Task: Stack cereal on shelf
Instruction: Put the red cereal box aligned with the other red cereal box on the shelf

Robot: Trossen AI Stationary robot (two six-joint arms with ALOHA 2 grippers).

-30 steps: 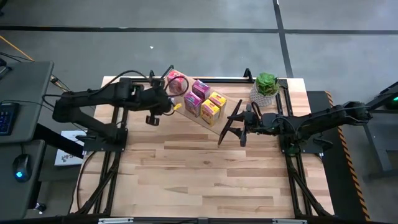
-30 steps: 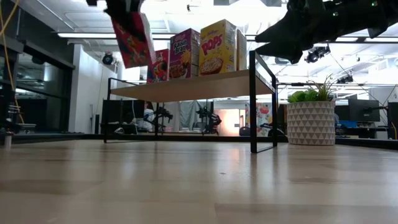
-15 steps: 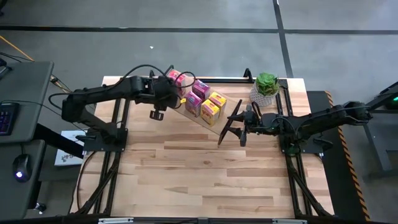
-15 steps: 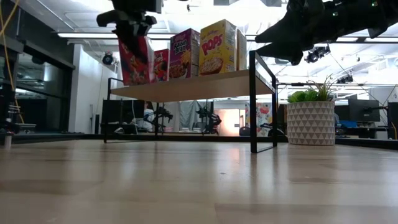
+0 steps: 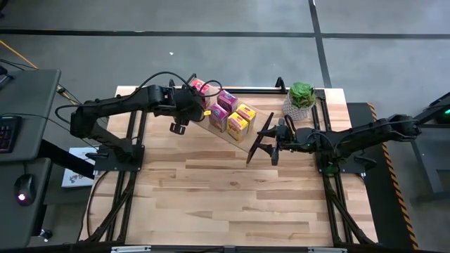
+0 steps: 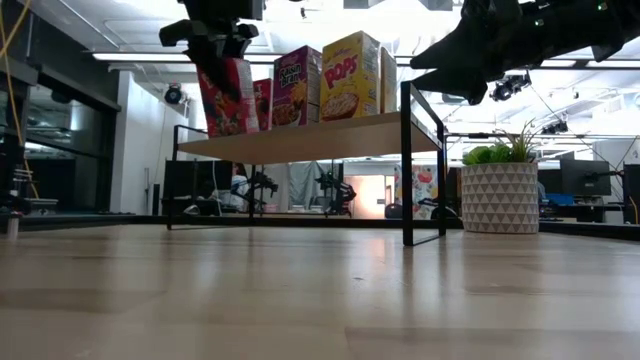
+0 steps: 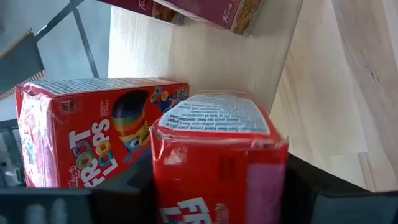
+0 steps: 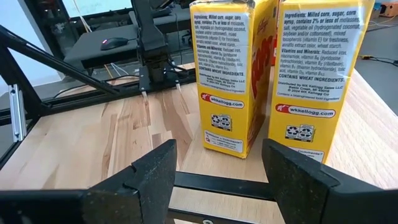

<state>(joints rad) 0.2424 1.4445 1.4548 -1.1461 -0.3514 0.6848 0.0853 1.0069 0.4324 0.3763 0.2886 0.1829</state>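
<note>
The shelf [image 5: 258, 119] is a light-wood board on black wire end frames [image 6: 310, 140]. On it stand two yellow cereal boxes [image 5: 241, 118], two pink ones [image 5: 222, 107] and a red one [image 7: 93, 134]. My left gripper [image 6: 218, 35] is over the shelf's left end, opening around another red cereal box [image 6: 228, 97]. My right gripper [image 5: 258, 143] hangs open and empty at the shelf's right end, its fingers facing the yellow boxes [image 8: 239, 74]. My left gripper is letting go of the red box between its two fingers, which lie on two opposite sides [image 7: 163, 186] at its upper end. The fingers come from above, pointing down. The box is below them, a little tilted, its lower end [image 6: 232, 130] at board level; whether it rests there I cannot tell.
A small green plant in a white patterned pot [image 5: 301, 98] stands at the table's far right, beside the shelf's right end. The wooden tabletop [image 5: 232, 197] stretches bare toward the near edge.
My left gripper has carried the red box down and toward the shelf's left end. The box was tilted and higher up. It is now nearly upright beside the red box standing on the board.
</note>
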